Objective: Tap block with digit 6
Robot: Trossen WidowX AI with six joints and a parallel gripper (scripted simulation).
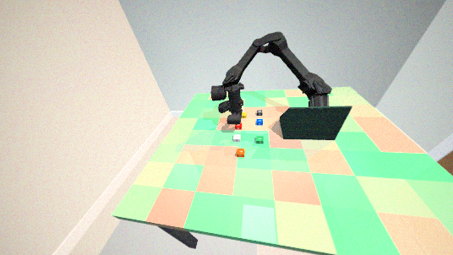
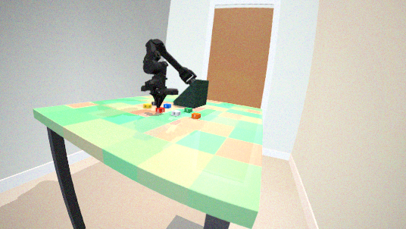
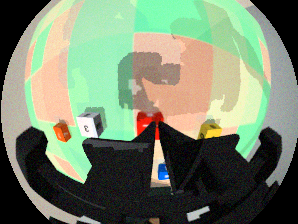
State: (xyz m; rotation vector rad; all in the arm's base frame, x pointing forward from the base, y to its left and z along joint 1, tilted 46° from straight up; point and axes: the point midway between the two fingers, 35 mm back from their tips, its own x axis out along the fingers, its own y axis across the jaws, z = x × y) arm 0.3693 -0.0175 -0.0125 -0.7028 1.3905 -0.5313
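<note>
The claw (image 1: 232, 121) hangs low over the checkered table (image 1: 296, 198), pointing straight down, with its fingers drawn together to a narrow point and nothing between them. In the wrist view the two dark fingers meet in a thin seam, and the red block (image 3: 149, 121) sits just beyond that seam, right in front of the tips. From the top camera the red block (image 1: 238, 126) lies just beside the tips, on their near side; whether it is touched cannot be told.

The other blocks are spread around the claw. The yellow block (image 1: 243, 115) sits close by on the base side, appearing to the right of the fingers in the wrist view (image 3: 210, 128). The blue block (image 1: 259, 122) and the gray block (image 1: 259, 112) stand farther toward the arm's base; a patch of blue (image 3: 162, 175) peeks through under the fingers in the wrist view. The white block (image 1: 237, 138) and the green block (image 1: 259, 139) lie in the row beyond the red one, toward the near edge, and the orange block (image 1: 240, 152) is farthest from the claw (it also shows at the left of the wrist view (image 3: 61, 131)).

Not every digit can be read at this resolution, so which block bears the 6 cannot be told. A dark wedge-shaped panel (image 1: 314, 122) stands near the arm's base, well apart from the claw.
</note>
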